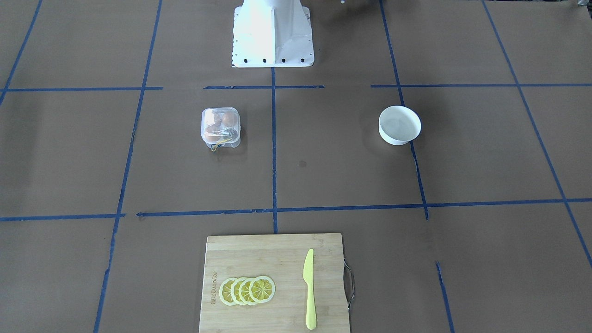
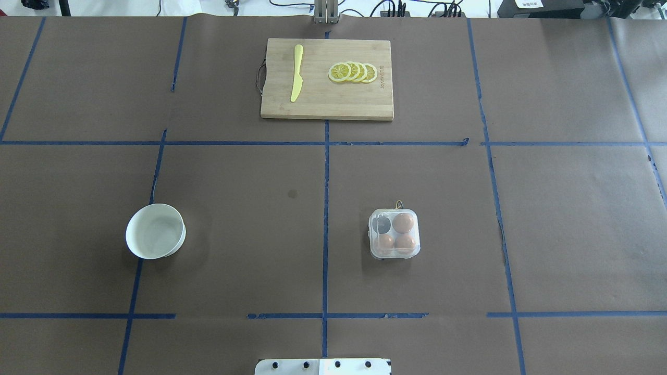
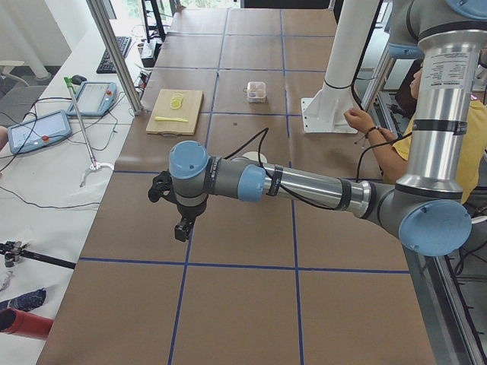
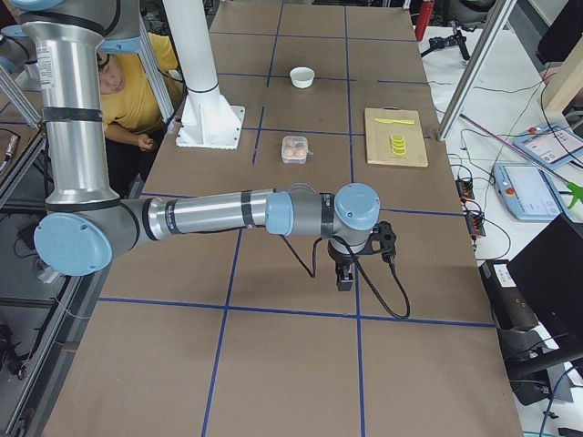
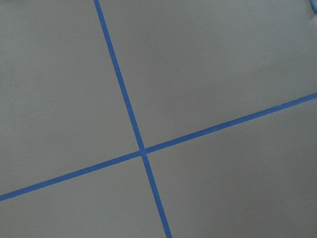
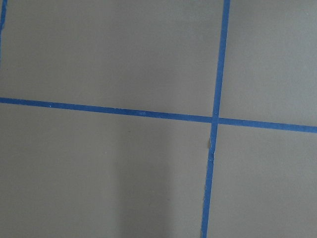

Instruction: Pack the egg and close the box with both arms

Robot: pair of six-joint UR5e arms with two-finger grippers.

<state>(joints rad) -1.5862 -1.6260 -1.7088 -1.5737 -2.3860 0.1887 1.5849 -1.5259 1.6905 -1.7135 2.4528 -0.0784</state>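
Observation:
The clear box (image 2: 394, 234) stands on the brown table right of the centre line, its lid lying down over the cells. It also shows in the front view (image 1: 221, 127). Three brown-orange eggs (image 2: 403, 223) sit inside and one cell looks dark; I cannot tell the eggs apart. A yellow string (image 1: 216, 146) hangs at the box's far side. My left gripper (image 3: 181, 228) shows only in the exterior left view, over bare table far from the box. My right gripper (image 4: 344, 278) shows only in the exterior right view, likewise far off. I cannot tell whether either is open or shut.
A round white bowl (image 2: 155, 230) stands left of centre. A wooden cutting board (image 2: 327, 104) at the far edge holds lemon slices (image 2: 353, 72) and a yellow knife (image 2: 297, 73). The white pedestal (image 1: 273, 34) stands at the near edge. A person in yellow (image 4: 132, 86) sits behind it.

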